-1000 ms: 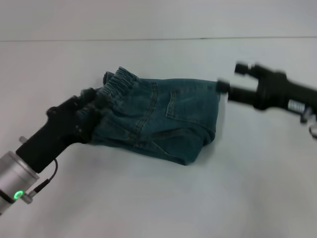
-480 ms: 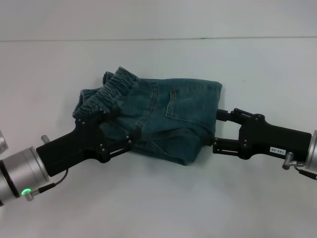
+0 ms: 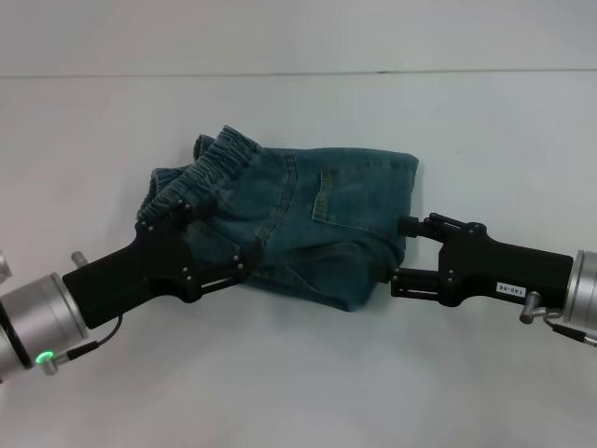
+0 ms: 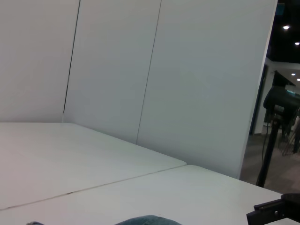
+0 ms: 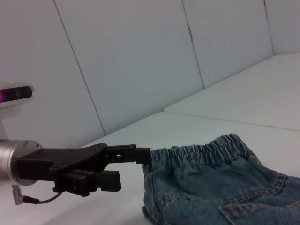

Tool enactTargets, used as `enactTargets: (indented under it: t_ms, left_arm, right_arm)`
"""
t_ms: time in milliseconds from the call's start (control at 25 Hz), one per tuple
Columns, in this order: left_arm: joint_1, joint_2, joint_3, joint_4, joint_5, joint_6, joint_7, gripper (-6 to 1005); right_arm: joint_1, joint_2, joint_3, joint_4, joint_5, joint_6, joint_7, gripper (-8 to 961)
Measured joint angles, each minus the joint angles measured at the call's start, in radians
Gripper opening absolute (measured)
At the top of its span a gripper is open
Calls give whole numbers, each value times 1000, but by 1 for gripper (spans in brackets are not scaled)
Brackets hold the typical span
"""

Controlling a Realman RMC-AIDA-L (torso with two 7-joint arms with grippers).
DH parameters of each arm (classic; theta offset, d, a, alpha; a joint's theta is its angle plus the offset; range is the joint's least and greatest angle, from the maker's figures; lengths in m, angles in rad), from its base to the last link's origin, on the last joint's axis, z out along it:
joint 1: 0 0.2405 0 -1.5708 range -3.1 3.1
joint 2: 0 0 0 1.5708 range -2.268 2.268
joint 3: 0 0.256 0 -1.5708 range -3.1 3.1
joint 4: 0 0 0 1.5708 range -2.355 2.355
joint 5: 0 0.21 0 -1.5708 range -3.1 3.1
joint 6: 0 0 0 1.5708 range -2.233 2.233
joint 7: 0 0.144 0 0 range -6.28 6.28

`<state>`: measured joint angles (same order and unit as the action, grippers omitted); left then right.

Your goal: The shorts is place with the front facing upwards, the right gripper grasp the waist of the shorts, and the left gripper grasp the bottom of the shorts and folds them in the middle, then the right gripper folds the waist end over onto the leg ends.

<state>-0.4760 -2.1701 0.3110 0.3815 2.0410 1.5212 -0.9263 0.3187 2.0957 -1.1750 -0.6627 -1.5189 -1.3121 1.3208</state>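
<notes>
Head view: the shorts [image 3: 298, 224] are seen folded at table [image 3: 298, 392] centre, the waist [image 3: 210, 163] lying at 10 o'clock. The left gripper [image 3: 229, 247] is placed at the 8 o'clock edge, fingers spread over the denim. The right gripper [image 3: 392, 252] is set at 4 o'clock, fingers apart, bracketing the folded corner.

Left wrist view: only a denim sliver [image 4: 147, 220] is shown.

Right wrist view: the left gripper [image 5: 133, 161] is seen beside the waistband, fingers apart.

My left claw [image 3: 219, 247] reaches in from the frame's lower left, fingers spread, green light lit on its silver wrist. My right claw [image 3: 399, 250] reaches in from the right edge, fingers parted, pointing left.
</notes>
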Motion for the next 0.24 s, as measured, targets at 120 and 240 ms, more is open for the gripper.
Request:
enactTargets:
  t_ms: [120, 240]
  left_arm:
    - [0, 1, -2, 1, -1, 0, 0, 934]
    - [0, 1, -5, 2, -3, -1, 0, 934]
  right_arm:
    - [0, 0, 0, 0, 0, 1, 0, 930]
    - [0, 0, 0, 0, 0, 1, 0, 930]
